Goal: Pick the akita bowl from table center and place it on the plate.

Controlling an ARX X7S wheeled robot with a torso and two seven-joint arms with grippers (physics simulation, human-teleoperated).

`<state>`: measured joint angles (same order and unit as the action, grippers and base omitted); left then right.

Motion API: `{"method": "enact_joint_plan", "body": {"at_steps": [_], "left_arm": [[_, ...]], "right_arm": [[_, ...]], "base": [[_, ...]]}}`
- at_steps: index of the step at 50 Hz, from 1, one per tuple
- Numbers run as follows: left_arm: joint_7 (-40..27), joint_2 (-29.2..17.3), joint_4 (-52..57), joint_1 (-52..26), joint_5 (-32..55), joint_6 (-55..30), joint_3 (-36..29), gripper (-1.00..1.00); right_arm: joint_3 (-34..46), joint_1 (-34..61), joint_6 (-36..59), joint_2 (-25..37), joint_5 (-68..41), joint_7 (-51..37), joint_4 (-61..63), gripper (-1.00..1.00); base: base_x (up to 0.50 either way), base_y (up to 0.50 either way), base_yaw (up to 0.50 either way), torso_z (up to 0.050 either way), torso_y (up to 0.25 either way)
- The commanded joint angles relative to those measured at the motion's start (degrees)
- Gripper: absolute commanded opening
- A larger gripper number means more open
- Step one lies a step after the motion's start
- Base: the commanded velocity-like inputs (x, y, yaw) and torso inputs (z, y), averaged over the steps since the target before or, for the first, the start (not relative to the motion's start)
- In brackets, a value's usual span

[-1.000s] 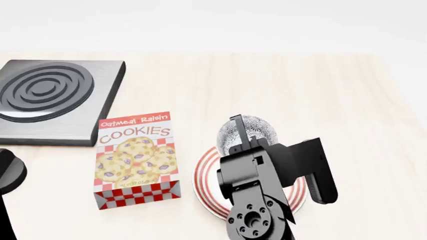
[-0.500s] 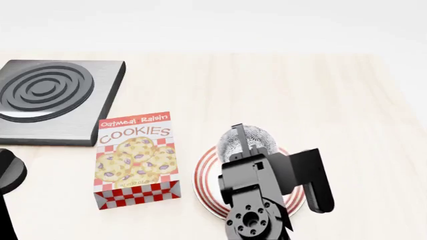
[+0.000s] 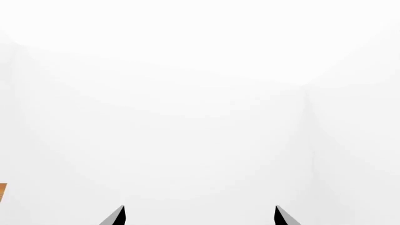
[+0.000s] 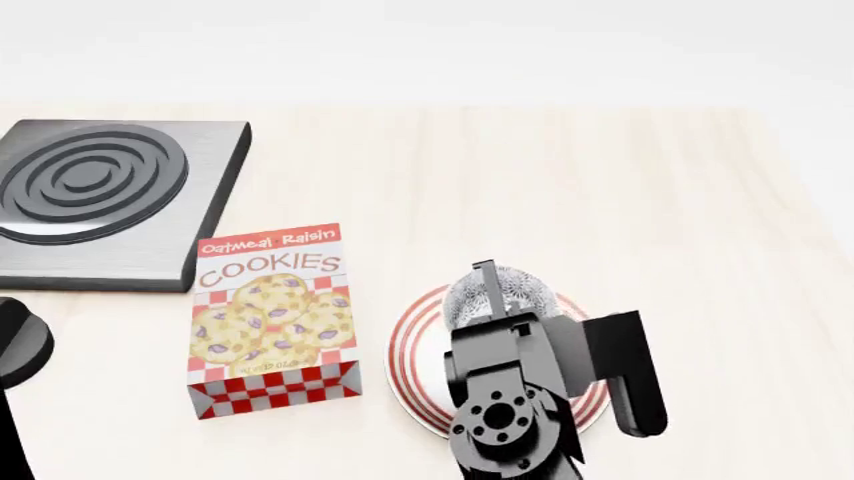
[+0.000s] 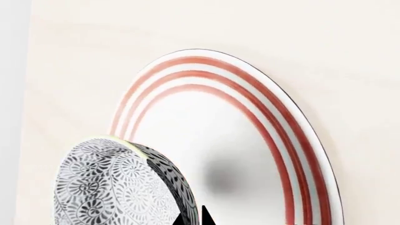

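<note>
The akita bowl (image 4: 514, 292), white with a fine grey-black floral pattern, hangs over the far part of the red-ringed plate (image 4: 411, 345). My right gripper (image 4: 489, 292) is shut on its rim, and the arm hides the near part of the plate. In the right wrist view the akita bowl (image 5: 115, 185) is just above the plate (image 5: 262, 136), casting a shadow on its white centre, with the rim pinched in the right gripper (image 5: 195, 219). My left gripper (image 3: 198, 215) is open, holds nothing and faces a blank white wall.
An Oatmeal Raisin cookies box (image 4: 274, 320) lies just left of the plate. A grey square burner (image 4: 107, 195) with concentric rings sits at the far left. A black part of my left arm (image 4: 20, 350) shows at the left edge. Bare table (image 4: 641, 190) lies beyond and right.
My right gripper has carried the akita bowl nearer and lower, from the plate's far edge to over the plate. The left gripper has not moved.
</note>
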<state>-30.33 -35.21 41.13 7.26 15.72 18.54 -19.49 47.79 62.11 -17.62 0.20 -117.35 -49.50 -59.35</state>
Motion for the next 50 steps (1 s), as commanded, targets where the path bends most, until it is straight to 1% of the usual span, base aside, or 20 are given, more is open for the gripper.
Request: {"method": "enact_joint_plan", "body": {"at_steps": [1,10,19,25,27,29,30,31,32,34,35,50], "left_arm": [[-0.18,-0.19,0.18,0.08,0.16,-0.07,0.16,1.00],[-0.20,-0.23,0.11,0.05,0.22,-0.03,0.17,1.00],[-0.19,-0.18,-0.09,0.05,0.06,0.15,0.09,1.00],[-0.20,-0.18,-0.13,0.06,0.07,0.26,0.08,1.00],[-0.30,-0.25,0.19,0.08,0.13,0.05,0.10,1.00],[-0.23,-0.21,-0.07,0.08,0.16,0.25,0.08,1.00],[-0.22,-0.21,-0.12,0.07,0.17,0.30,0.08,1.00],[-0.23,-0.21,-0.11,0.06,0.17,0.28,0.08,1.00],[-0.31,-0.27,0.17,0.12,0.14,0.11,0.08,1.00],[-0.39,-0.32,0.35,0.12,0.18,-0.05,0.10,1.00],[-0.40,-0.32,0.40,0.14,0.13,-0.06,0.08,1.00],[-0.38,-0.30,0.19,-0.05,0.18,-0.08,-0.06,1.00]], "right_arm": [[11.56,2.40,-2.90,-0.13,-12.52,4.29,-4.69,-1.00],[17.05,3.07,-4.80,-0.10,-18.88,6.48,-5.22,-1.00],[21.93,3.33,-8.60,-0.14,-24.19,7.98,-5.16,-1.00],[25.65,3.91,-8.17,-0.12,-27.46,8.73,-5.27,-1.00],[26.86,4.00,-11.58,-0.13,-27.48,9.39,-4.39,-1.00],[27.17,4.27,-9.95,0.14,-28.06,10.34,-3.98,-1.00],[27.79,4.34,-10.44,0.02,-27.89,9.55,-4.31,-1.00],[28.32,4.21,-13.26,-0.11,-27.57,9.32,-3.91,-1.00],[29.30,4.38,-11.71,0.05,-27.69,6.97,-4.17,-1.00],[30.22,4.55,-12.33,0.25,-27.08,8.53,-3.81,-1.00],[29.89,4.65,-12.00,0.54,-27.15,9.77,-2.96,1.00],[30.24,4.77,-13.14,1.25,-26.89,8.45,-1.36,1.00]], "base": [[0.00,0.00,0.00,0.000,0.000],[0.00,0.00,0.00,0.000,0.000],[0.00,0.00,0.00,0.001,0.000],[0.00,0.00,0.00,0.000,0.002],[0.00,0.00,0.00,0.000,0.000],[0.00,0.00,0.00,0.000,0.000],[0.00,0.00,0.00,0.000,0.000],[0.00,0.00,0.00,0.000,0.000],[0.00,0.00,0.00,0.000,0.000],[0.00,0.00,0.00,0.000,0.000],[0.00,0.00,0.00,0.000,0.000],[0.00,0.00,0.00,0.000,0.000]]}}
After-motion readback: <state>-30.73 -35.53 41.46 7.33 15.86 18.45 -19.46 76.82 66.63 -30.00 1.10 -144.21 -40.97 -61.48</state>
